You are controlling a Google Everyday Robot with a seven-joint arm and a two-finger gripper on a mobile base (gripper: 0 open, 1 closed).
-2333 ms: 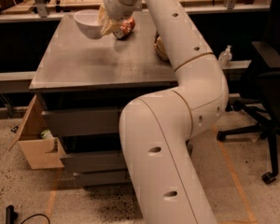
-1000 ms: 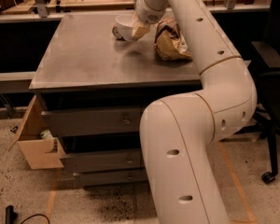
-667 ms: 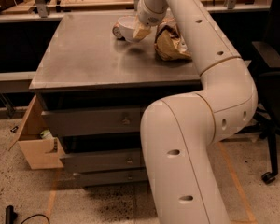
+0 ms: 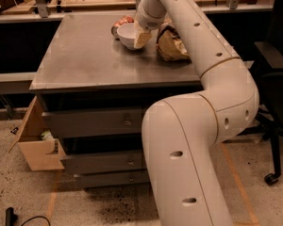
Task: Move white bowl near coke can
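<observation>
At the far side of the grey table (image 4: 85,62), I am reaching down with my gripper (image 4: 142,36) over the right rim of the white bowl (image 4: 127,36). My jaws are opening around that rim: one tan finger is showing at the outside of the bowl's wall, and the other is hidden, presumably inside the bowl. The bowl is sitting upright, low down at the tabletop. I cannot tell whether its foot is already resting on the surface or hanging just above it.

The coke can (image 4: 123,21) is lying just behind the bowl, toward the back edge. Its red side is peeking over the bowl's far rim, so close that the two may be touching. A brown-and-yellow snack bag (image 4: 172,45) is sitting just beside my wrist on the other side, near the bowl but apart from it.

As I judge it, I am in the placing step, with the bowl already where the task wants it, right next to the can. The next move calls for lifting straight up. I should take care not to drag the rim, tip the bowl or nudge the can, since a can on its side could roll.
</observation>
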